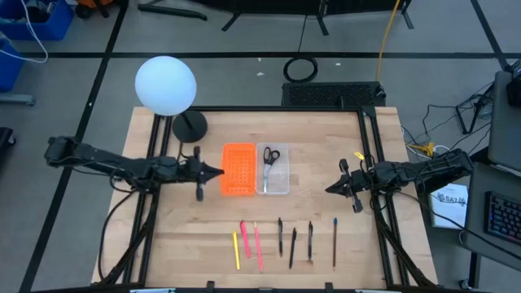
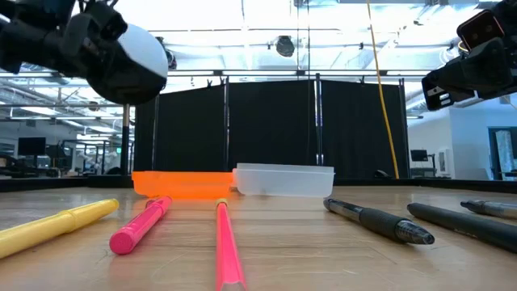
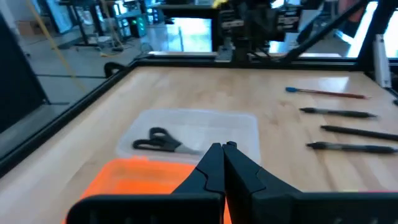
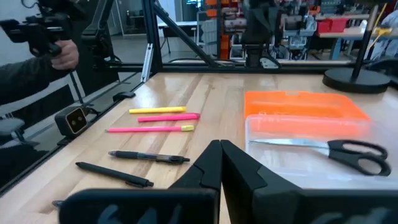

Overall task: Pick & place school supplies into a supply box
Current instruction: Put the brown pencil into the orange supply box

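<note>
Table: wooden top (image 1: 326, 212) framed by black rails, with open bare wood between my two grippers and the row of pens near the front edge.
Left gripper: my left gripper (image 1: 218, 172) hangs above the table just beside the orange tray's outer side, fingers pressed together, holding nothing.
Right gripper: my right gripper (image 1: 330, 189) hovers over bare wood well apart from the clear box, fingers closed to a point, empty.
Supply box: the clear supply box (image 1: 274, 185) lies mid-table, touching the orange tray (image 1: 238, 170) along one long side.
Scissors: black-handled scissors (image 1: 269, 158) already lie inside the supply box, handles toward the far edge.
Loose supplies: yellow pen (image 1: 236, 250), two pink pens (image 1: 245, 238) (image 1: 258, 247), three dark pens (image 1: 280, 236) (image 1: 293, 247) (image 1: 310, 241) and a thin blue-tipped pencil (image 1: 334, 242) lie side by side near the front edge, none in the box.
Obstacles: a white globe lamp (image 1: 165, 85) on a round black base (image 1: 190, 125) stands at the far left corner, behind my left arm.
Beyond the table: a person's hand (image 4: 61, 53) holds a dark device past the front edge, seen in the right wrist view.
Writing: I think the pens carry print, but it is too small for me to read.
</note>
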`<state>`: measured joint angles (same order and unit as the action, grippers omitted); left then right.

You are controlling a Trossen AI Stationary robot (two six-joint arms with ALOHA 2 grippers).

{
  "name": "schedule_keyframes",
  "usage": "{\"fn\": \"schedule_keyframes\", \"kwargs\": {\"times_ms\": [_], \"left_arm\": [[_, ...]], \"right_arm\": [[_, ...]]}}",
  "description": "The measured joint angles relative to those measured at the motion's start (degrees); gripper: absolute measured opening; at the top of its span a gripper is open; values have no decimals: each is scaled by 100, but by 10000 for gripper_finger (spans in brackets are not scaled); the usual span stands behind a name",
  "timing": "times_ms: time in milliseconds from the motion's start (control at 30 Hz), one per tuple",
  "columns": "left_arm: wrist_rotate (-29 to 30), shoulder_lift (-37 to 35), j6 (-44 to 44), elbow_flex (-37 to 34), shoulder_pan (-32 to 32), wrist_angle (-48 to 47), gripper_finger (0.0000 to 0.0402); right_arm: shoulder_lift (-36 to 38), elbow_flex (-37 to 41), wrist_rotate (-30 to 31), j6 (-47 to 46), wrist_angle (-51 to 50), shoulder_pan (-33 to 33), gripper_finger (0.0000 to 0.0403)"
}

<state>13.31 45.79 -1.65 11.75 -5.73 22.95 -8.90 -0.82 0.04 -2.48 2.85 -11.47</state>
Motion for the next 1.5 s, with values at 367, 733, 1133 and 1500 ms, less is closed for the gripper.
{"fn": "schedule_keyframes", "kwargs": {"times_ms": [367, 733, 1133, 1500], "left_arm": [[69, -163, 263, -701, 1137, 126, 1], [1190, -161, 178, -754, 1466, 143, 30], [1247, -152, 581, -754, 1488, 106, 4], [1225, -152, 483, -754, 1488, 82, 36]], "right_arm": [[-16, 0, 458, 160, 1341, 1, 0], [-915, -1547, 2092, 90, 916, -158, 0], [-5746, -7614, 2979, -3584, -6690, -677, 0], [-8007, -8215, 574, -7306, -8736, -1267, 0]]}}
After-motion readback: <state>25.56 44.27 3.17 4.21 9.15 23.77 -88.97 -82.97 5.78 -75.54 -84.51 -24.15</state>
